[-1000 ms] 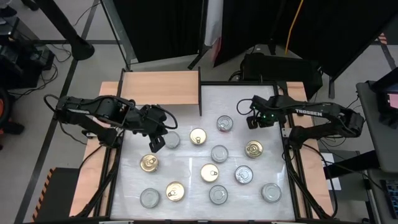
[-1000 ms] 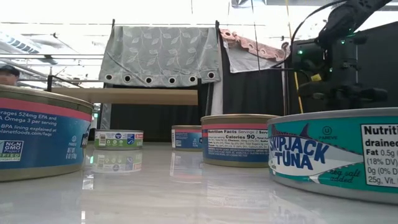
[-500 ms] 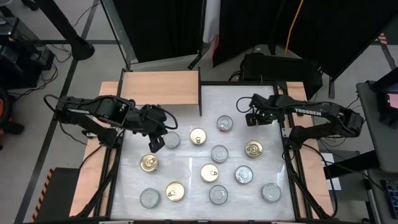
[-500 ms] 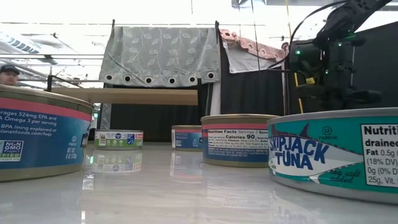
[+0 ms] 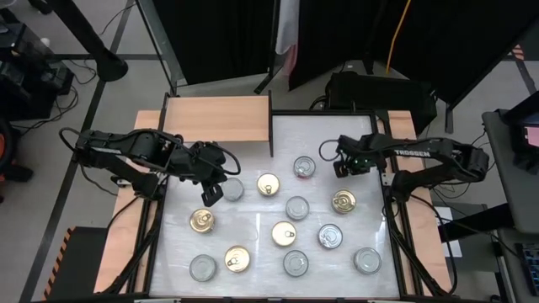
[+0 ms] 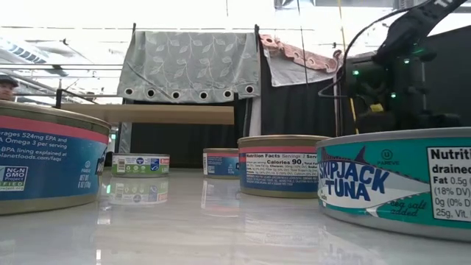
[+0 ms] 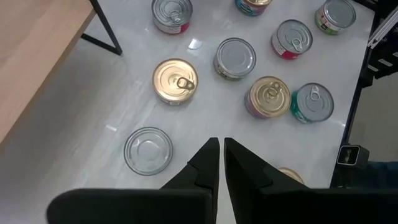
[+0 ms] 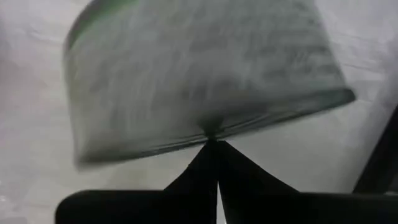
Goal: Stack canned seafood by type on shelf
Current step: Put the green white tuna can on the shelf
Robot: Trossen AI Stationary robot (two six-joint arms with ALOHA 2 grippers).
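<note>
Front of the table: the skipjack tuna tin [image 6: 401, 180] and the pink-banded tin [image 6: 50, 157] sit closest in the low view, neither one touched

Middle of the table: about a dozen tins [image 5: 284, 233] lie scattered singly on the white top, none stacked on another

Left gripper [image 5: 209, 194]: fingers pressed together on nothing, hanging just beside a silver tin [image 5: 232, 188], no move over the last second

Right gripper [image 5: 339, 167]: fingers closed and empty; over the last second it has slid a little towards the middle and now sits near a pale tin [image 5: 304, 167] with a green edge, which its wrist view fills with a blur

Shelf [image 5: 217, 118]: at the far left corner, bare wood, no tin on it yet

Meaning for the task: sorting looks barely begun; my guess is the right arm is lining up on the gold-topped tin in front of it, and its fingers would need to part before any pick
</note>
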